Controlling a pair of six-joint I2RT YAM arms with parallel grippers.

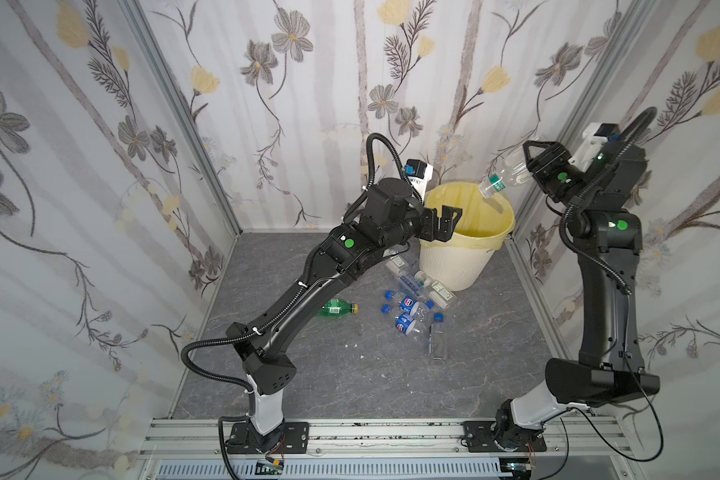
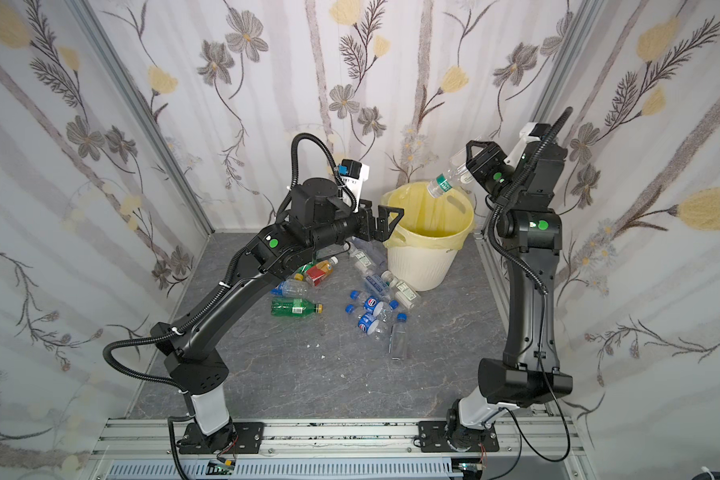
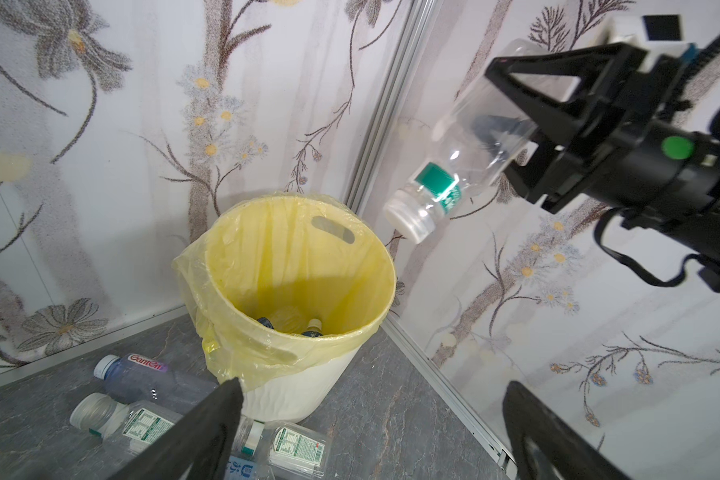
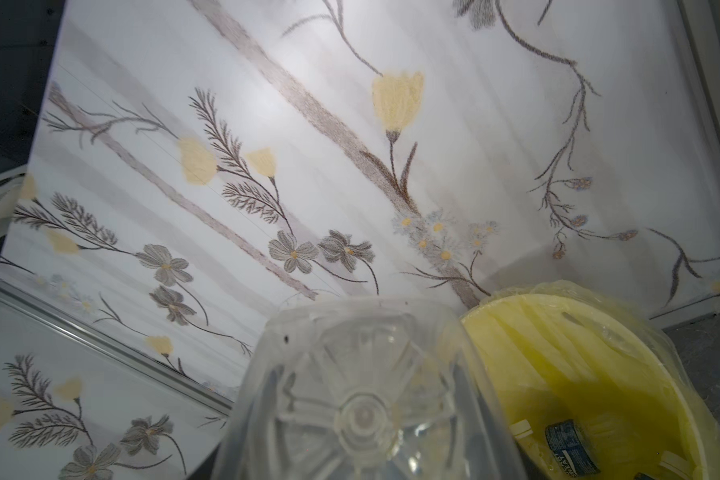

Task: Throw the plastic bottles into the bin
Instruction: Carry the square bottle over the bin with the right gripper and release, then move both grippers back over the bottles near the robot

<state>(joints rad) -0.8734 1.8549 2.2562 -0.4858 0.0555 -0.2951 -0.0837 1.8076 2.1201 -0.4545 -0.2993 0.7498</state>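
**Plastic bottles [image 2: 373, 305]: a few in the bin [image 1: 454, 270], one held over it, most left on the bench [image 2: 308, 374]**

Most of the plastic bottles lie on the grey bench, so the job looks well short of halfway. Farthest left, partly under the left arm [image 2: 233, 291], are a green bottle [image 2: 296, 307], a small clear one with a blue cap [image 2: 288, 287] and an orange-red bottle [image 2: 321, 270]. Toward the middle, a loose heap of clear bottles with blue caps and blue or white labels [image 1: 408, 309] runs up to the foot of the bin. Several of them look dented.

The left gripper [image 1: 445, 224] hovers at the bin's near-left rim, fingers spread wide and empty. The bin stands upright in the far right corner. It is cream and ribbed, and lined with a pale yellow bag [image 3: 225, 332]. The left wrist view shows only a few bottles at its bottom [image 3: 312, 328].

To the right, the right gripper [image 1: 526, 163] has its fingers closed around the base end of a clear green-labelled bottle [image 3: 462, 158]. That bottle is tilted neck-down, with its white cap just above the bin's far right rim. It looks about to be dropped in, and I judge roughly a dozen bottles remain to collect.
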